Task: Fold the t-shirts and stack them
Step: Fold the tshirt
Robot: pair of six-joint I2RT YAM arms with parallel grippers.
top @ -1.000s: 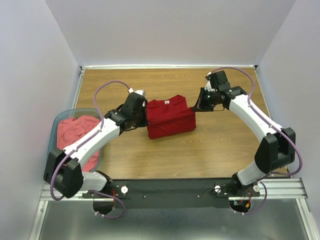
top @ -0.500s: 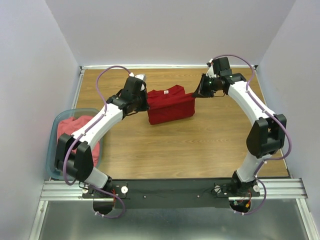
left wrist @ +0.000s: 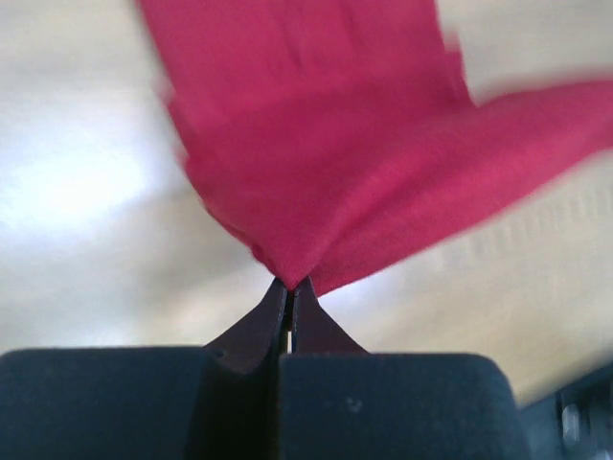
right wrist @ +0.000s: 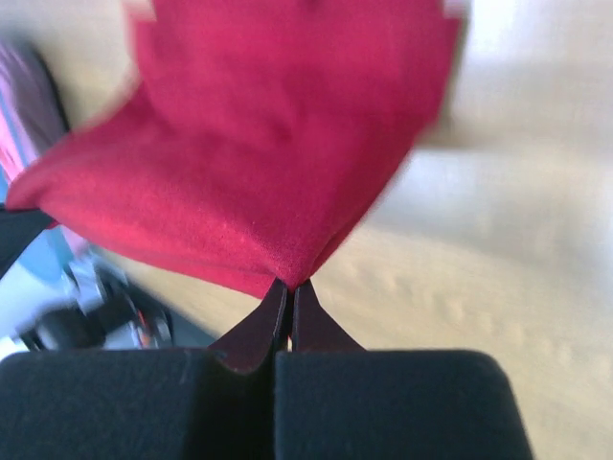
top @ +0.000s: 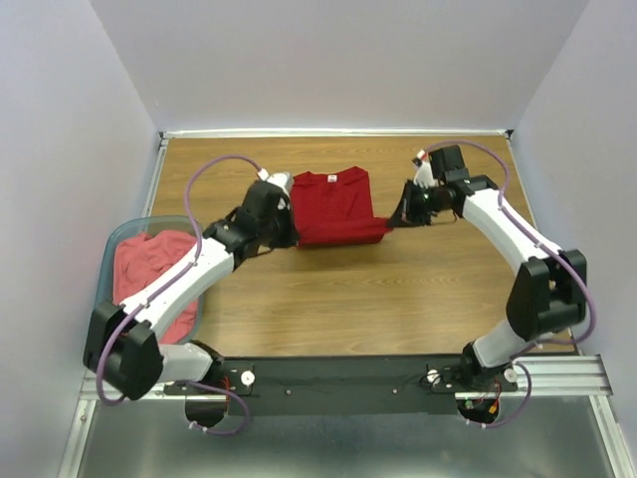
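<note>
Far left: the coral-pink t-shirt (top: 149, 267) sits bundled in the tub (top: 107, 251), untouched. The left gripper (top: 287, 221) is pinched tight on the near-left corner of the red t-shirt (top: 333, 204), mid-table (top: 348, 299). The right gripper (top: 394, 221) is clamped on its near-right corner. In the last second we saw the shirt carried farther back, then both grippers drawn nearward, and the cloth now lies flatter. We judge this shirt is being spread flat, with a pull nearward next.

Wooden table (top: 398, 299), brown grain, evenly lit. Plain pale back wall (top: 338, 60), left wall (top: 50, 149) and right wall (top: 597, 100) close around it. Aluminium rail (top: 577, 373) along near edge; grey metal sheet (top: 348, 443) below.
</note>
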